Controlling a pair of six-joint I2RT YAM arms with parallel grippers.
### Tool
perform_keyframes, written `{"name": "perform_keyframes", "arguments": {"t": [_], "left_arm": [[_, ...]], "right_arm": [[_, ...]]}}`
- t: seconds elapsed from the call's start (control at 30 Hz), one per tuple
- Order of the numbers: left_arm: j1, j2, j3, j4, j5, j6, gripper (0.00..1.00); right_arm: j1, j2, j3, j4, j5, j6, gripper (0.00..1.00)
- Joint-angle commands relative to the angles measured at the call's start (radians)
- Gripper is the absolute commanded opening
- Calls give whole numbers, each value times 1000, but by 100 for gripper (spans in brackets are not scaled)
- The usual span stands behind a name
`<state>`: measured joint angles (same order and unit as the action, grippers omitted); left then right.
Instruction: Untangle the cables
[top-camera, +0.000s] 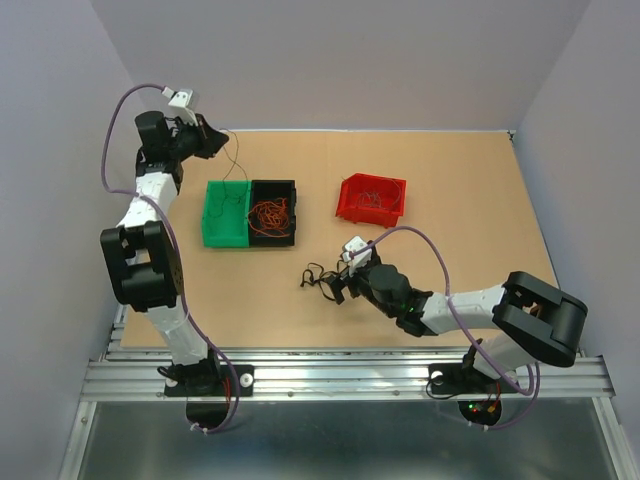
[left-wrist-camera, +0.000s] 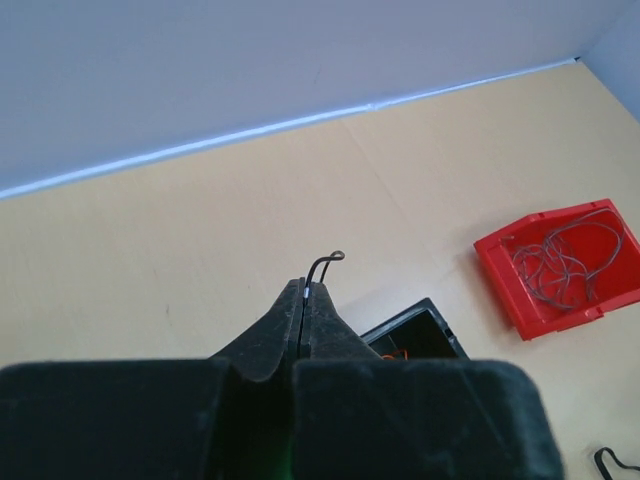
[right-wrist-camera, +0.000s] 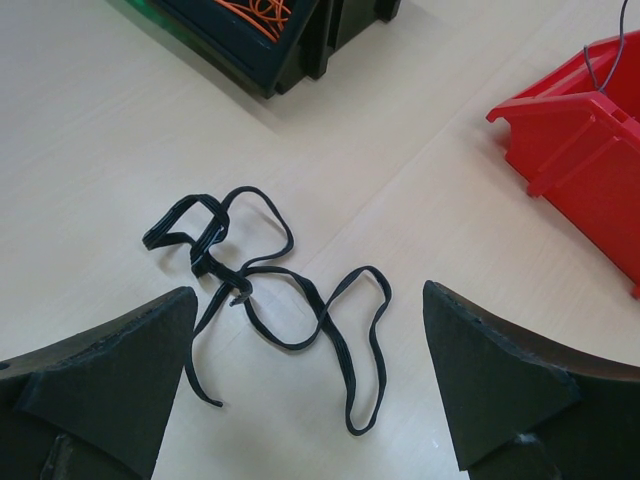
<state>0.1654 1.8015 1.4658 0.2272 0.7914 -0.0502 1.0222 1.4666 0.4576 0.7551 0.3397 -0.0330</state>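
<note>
Left jaws clench a thin dark wire (left-wrist-camera: 320, 262) at the counter's (top-camera: 450, 250) 10 o'clock; right jaws gape, released, over a black cable (right-wrist-camera: 236, 285).

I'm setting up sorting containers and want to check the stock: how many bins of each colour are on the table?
Green bin: 1
Black bin: 1
Red bin: 1
Total: 3
</note>
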Motion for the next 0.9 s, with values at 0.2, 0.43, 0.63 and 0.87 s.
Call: {"name": "perform_keyframes", "arguments": {"t": [0.2,0.43,0.63,0.87], "left_arm": [[5,30,-108,107,-1,116,0],[3,-66,-258,46,-60,326,0],[5,-134,-338,3,-164,444,0],[3,-254,-489,55,-215,553,0]], "right_arm": [[6,-46,13,35,-8,4,99],[4,-72,-2,35,-14,4,99],[4,-55,10,35,-19,4,99],[4,-43,21,35,-28,4,99]]}}
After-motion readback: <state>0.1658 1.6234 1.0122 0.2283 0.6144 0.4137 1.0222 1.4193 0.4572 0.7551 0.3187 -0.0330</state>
